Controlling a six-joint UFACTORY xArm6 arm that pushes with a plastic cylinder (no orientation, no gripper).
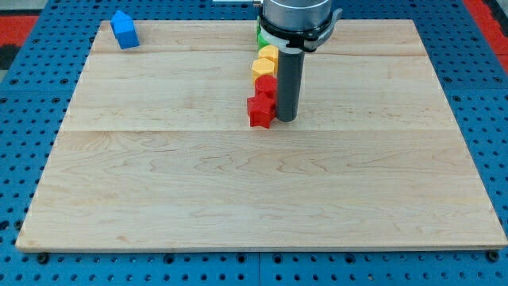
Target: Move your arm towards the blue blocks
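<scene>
Our tip (286,119) stands just beside the red star block (259,111), on its right in the view. Behind the star, a red block (266,85), a yellow block (263,67), another yellow block (269,53) and a green block (259,36) form a line toward the view's top. The wooden board (159,183) lies bare between this line and the blue block (124,29) at the top left corner.

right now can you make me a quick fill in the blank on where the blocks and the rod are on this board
1. The blue block sits near the view's top ____ corner of the board.
2. My tip rests just to the view's right of the ____ star block.
3. Between the red blocks and the green block lie ____ blocks.

Missing words: left; red; yellow
</scene>
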